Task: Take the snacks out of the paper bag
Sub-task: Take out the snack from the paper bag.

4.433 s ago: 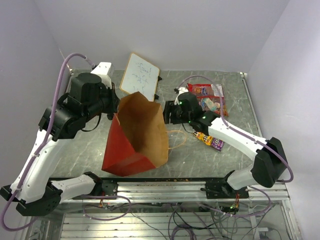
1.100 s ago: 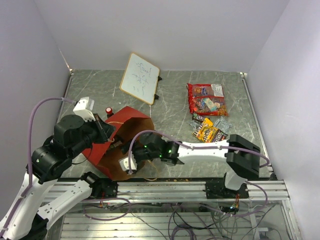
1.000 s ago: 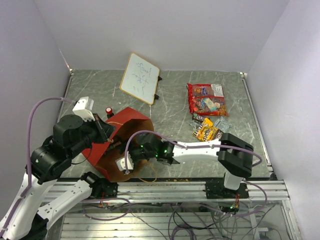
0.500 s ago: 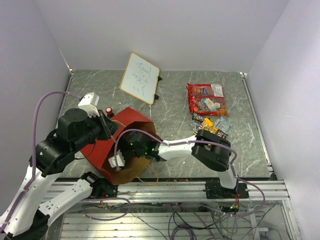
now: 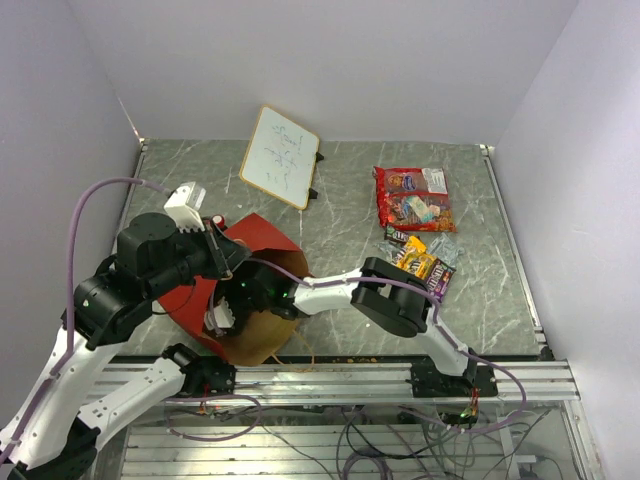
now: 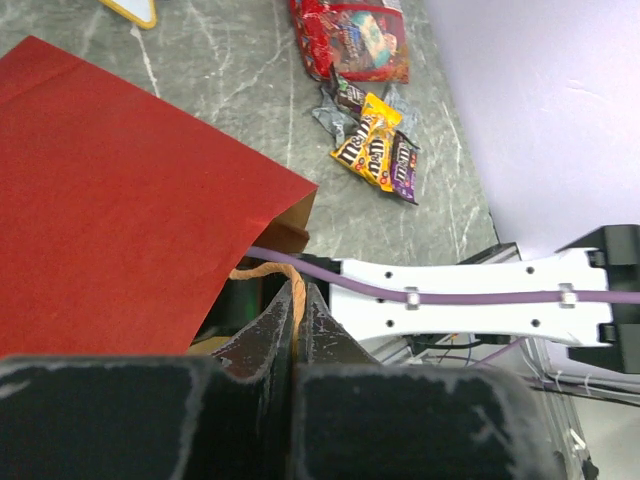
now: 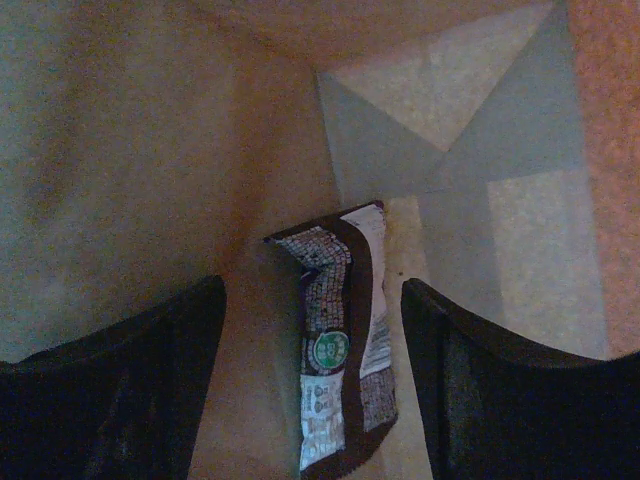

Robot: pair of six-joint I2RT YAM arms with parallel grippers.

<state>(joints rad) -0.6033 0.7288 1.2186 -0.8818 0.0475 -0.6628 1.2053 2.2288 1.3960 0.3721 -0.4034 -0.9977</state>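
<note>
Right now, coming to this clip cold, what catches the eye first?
The red paper bag lies tilted at the near left of the table, the left gripper shut on its tan handle. Inside it, the right gripper stands open with a finger on each side of a lone dark brown packet. The red candy bag and small packets lie out on the table's right.
</note>
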